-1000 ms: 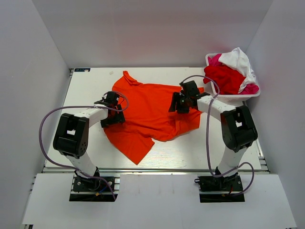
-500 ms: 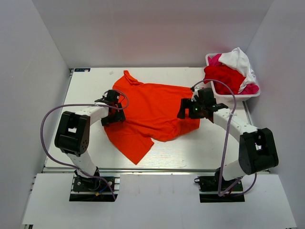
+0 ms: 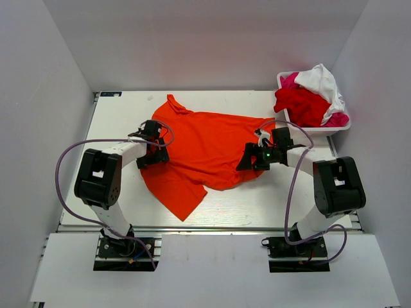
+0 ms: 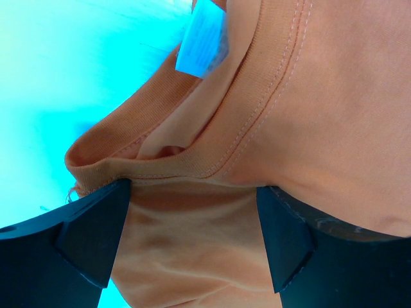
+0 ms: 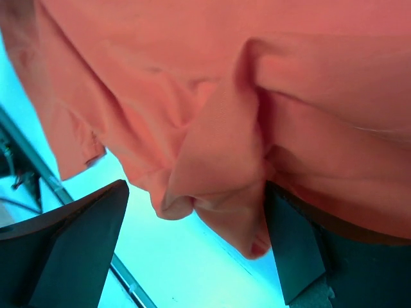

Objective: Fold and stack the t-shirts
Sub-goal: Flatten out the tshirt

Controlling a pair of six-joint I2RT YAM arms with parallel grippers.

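From above, the orange t-shirt (image 3: pixel 205 144) lies spread but rumpled across the middle of the bench (image 3: pixel 115 122), one corner trailing toward the lower centre of the frame. The left hand (image 3: pixel 149 149) sits on its left edge and the right hand (image 3: pixel 252 158) on its right edge. A red tee (image 3: pixel 302 106), pink tee (image 3: pixel 290 81) and white tee (image 3: pixel 319 78) are heaped in the basket (image 3: pixel 318 132) at upper right. How far either hand is spread cannot be read from up here.

In the left wrist view the fingers (image 4: pixel 90 237) stand wide apart, open, with the collar (image 4: pixel 257 128) and its label (image 4: pixel 202 38) just beyond them. Only cloth lies between them, unpinched. For a clean fold, I would take both layers of the neckline, not the top one alone.

In the right wrist view the fingers (image 5: pixel 77 250) are likewise open, a loose fold (image 5: pixel 218 160) hanging between them, ungripped. It should probably close on the seam edge rather than this bunched lump. Which part of the shirt this fold belongs to is unclear, and the rear parts of the fingers are cut off at the bottom of the frame.
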